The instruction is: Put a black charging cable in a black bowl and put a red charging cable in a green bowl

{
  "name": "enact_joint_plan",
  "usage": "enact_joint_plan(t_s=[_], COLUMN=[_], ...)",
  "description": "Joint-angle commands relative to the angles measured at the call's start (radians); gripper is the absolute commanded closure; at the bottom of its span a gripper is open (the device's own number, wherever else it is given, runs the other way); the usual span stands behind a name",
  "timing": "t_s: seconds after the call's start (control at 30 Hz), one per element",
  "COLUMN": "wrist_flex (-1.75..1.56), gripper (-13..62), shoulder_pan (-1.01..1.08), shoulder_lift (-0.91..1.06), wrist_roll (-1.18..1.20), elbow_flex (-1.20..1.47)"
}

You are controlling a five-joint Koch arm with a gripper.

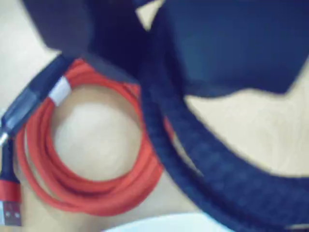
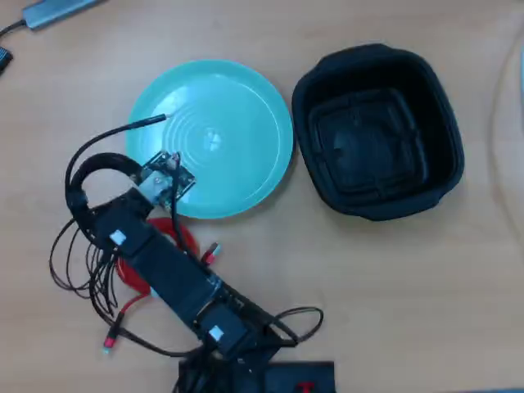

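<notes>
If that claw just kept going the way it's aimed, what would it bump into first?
Probably the table, right beside the red cable. The gripper points downward, and the black cable hangs from it, though depth is blurry.

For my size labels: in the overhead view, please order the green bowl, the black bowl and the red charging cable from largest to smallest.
1. Black bowl and green bowl: they look about equally wide, so I do not rank them.
2. Red charging cable: smallest, though the arm partly covers it.
</notes>
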Motion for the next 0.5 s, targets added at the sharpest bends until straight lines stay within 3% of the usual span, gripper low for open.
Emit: enact_joint_plan(t_s=[0.0,0.2,0.47], wrist_flex=[0.008,-0.002,0.015], gripper=[56.7,56.7,56.7], shoulder_pan=[0.052,0.095,0.439], shoulder_lift=[0.083,0.074,0.081], wrist_roll=[-0.041,-0.296,-0.382], elbow_flex=[-0.604,-0.592,-0.548])
